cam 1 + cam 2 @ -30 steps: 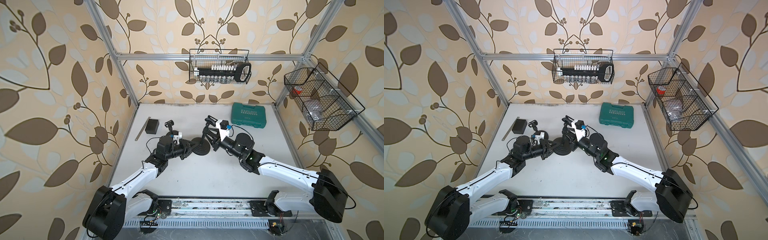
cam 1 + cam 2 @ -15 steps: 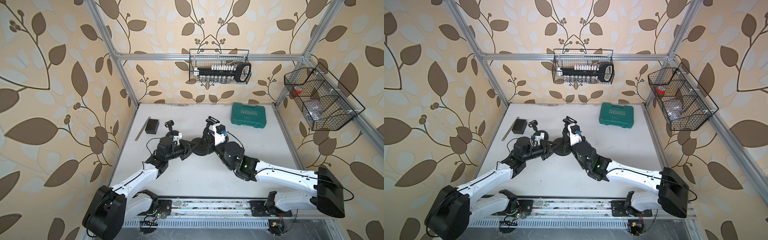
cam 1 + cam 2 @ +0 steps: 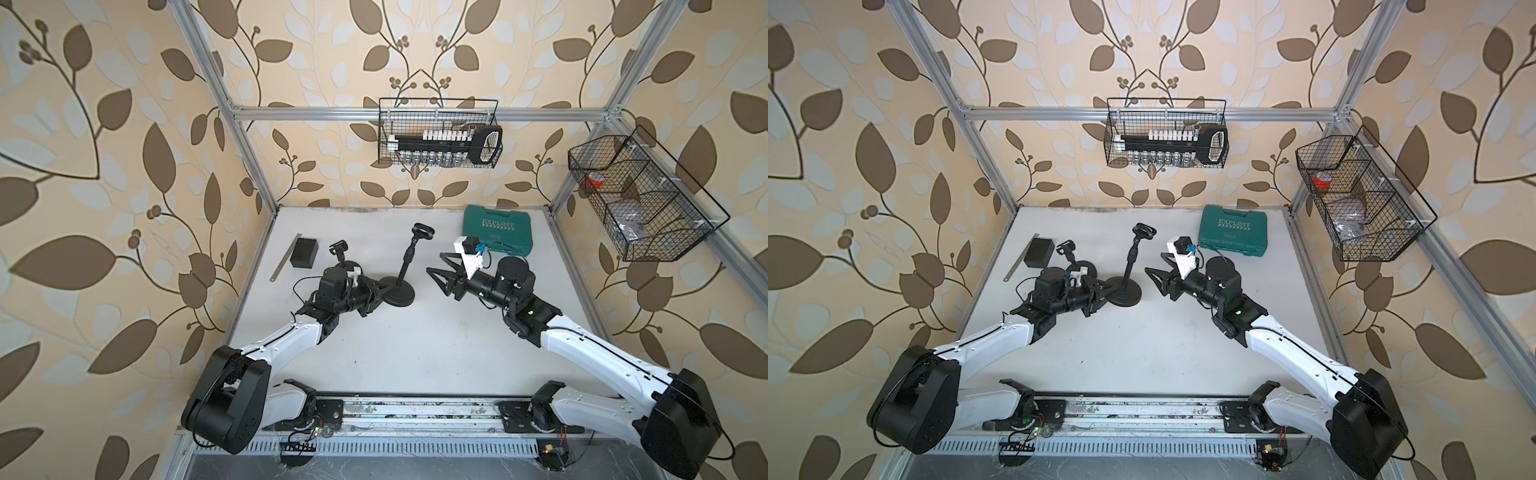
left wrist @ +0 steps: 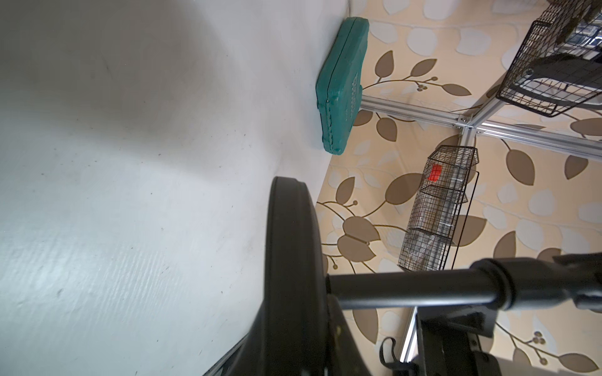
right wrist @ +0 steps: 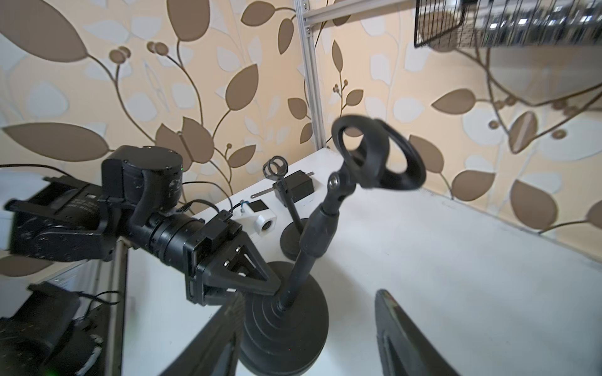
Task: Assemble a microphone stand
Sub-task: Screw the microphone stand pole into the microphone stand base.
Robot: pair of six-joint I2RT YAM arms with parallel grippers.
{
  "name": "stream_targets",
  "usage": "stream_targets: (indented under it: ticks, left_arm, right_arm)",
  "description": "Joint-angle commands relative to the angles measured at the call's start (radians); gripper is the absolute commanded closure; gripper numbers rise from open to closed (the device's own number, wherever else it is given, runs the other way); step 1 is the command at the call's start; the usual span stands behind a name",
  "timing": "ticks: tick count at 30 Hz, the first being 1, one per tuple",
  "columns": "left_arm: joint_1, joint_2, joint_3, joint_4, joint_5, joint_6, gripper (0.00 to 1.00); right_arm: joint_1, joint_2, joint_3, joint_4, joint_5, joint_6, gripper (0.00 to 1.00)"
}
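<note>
Right now the microphone stand [image 3: 404, 271] is upright near the middle of the table [image 3: 415, 345], its round base [image 3: 398, 292] held up off the surface and the ring-shaped clip [image 3: 421, 231] on top of the pole. From my seat it looks fully put together.

My left gripper [image 3: 379, 290] is closed on the near rim of that base, as far as the wrist views let me judge. My right gripper [image 3: 434, 262] hangs off to the side, well apart from the pole, with its jaws spread and nothing between them.

I expect the base to be the heavy part, probably weighted metal with a smooth, slippery finish. The pole should be stiff and light. The clip sits on a swivel joint [image 5: 334, 183], so I wouldn't pull there, as it may pivot. The lower pole, just above the base, looks like the safest hold.

A second, smaller stand [image 3: 339, 248] sits behind the left arm. Past it, a black box [image 3: 304, 252] lies beside a steel ruler [image 3: 285, 257]. A green tool case [image 3: 496, 228] lies by the back wall.
</note>
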Motion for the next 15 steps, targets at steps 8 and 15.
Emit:
stream_targets:
  ticks: [8, 15]
  left_arm:
    - [0.006, -0.010, 0.093, 0.088, 0.213, -0.003, 1.00]
    - [0.006, -0.010, 0.101, 0.076, 0.252, 0.011, 1.00]
  right_arm:
    - [-0.035, 0.190, 0.010, 0.102, -0.325, -0.002, 0.42]
    - [-0.041, 0.291, 0.041, 0.268, -0.426, 0.046, 0.44]
